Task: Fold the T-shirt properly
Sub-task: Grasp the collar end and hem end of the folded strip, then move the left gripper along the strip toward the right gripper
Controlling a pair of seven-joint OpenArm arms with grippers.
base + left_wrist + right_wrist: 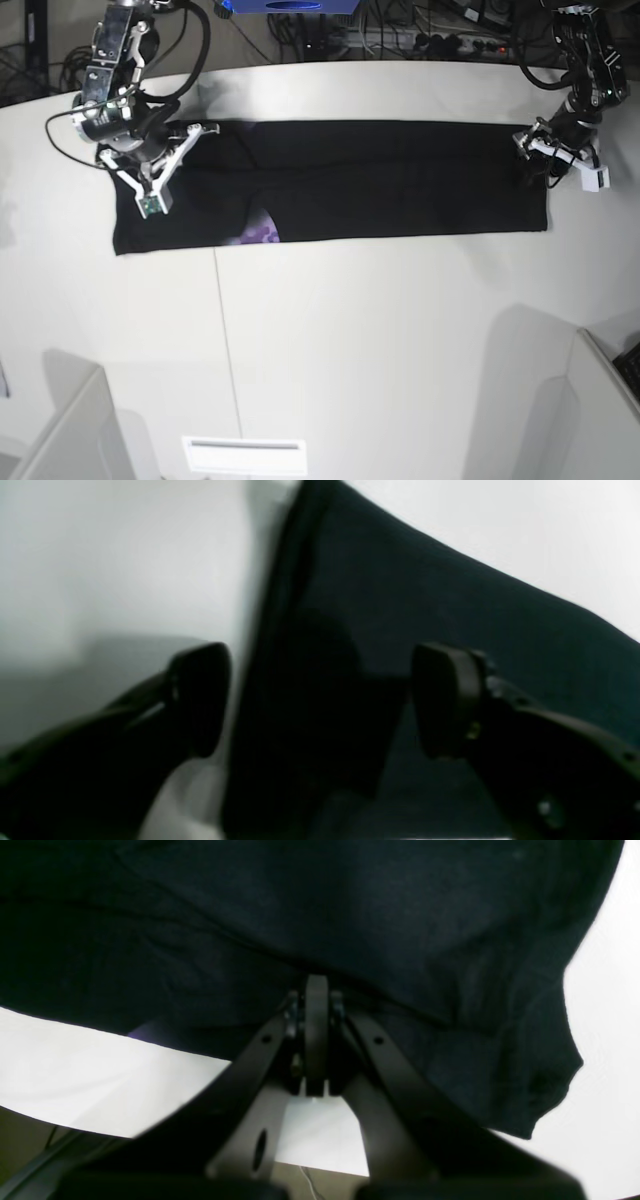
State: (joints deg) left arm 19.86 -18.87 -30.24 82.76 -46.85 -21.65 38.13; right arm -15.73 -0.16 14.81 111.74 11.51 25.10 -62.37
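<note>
The black T-shirt (380, 180) lies as a long, narrow folded strip across the far part of the white table (350, 330). A bit of purple print (262, 232) peeks out at its near edge. My right gripper (160, 165) is at the strip's left end. In the right wrist view its jaws are closed together (316, 990), empty, above the black cloth (300, 905). My left gripper (535, 165) is at the strip's right end. In the left wrist view it (320, 700) is open, straddling the cloth's edge (425, 590) just above it.
Cables and a power strip (440, 40) run along the table's back edge, beside a blue box (290, 5). Grey panels stand at the near left (70, 430) and near right (590, 410). A white label (245, 455) lies on the near table.
</note>
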